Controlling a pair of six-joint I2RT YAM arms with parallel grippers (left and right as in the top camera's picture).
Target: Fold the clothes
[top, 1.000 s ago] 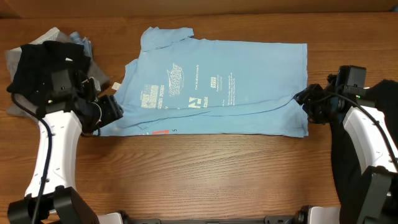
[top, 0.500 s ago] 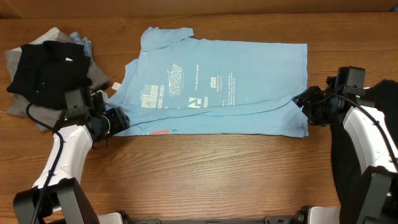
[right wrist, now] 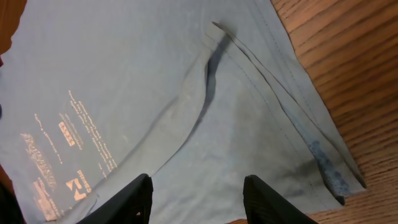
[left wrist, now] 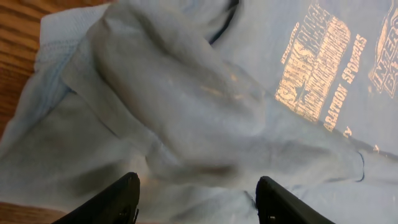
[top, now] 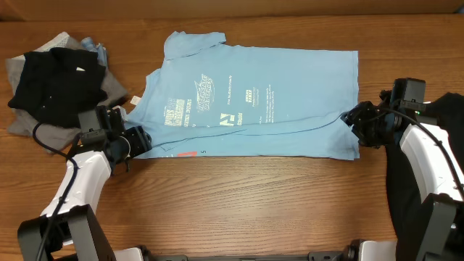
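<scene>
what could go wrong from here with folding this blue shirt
1. The left gripper hangs open over a bunched sleeve of the blue shirt. Closing here may pinch several layers and drag a lump into the fold.
2. By the open right gripper, a long crease runs toward the hem. Folding over it would likely press it in.
3. The pile of black and grey clothes lies close to the left gripper and might get snagged.

"ATHON SPORTS" printed on T-shirt point(left wrist: 199, 112)
</scene>
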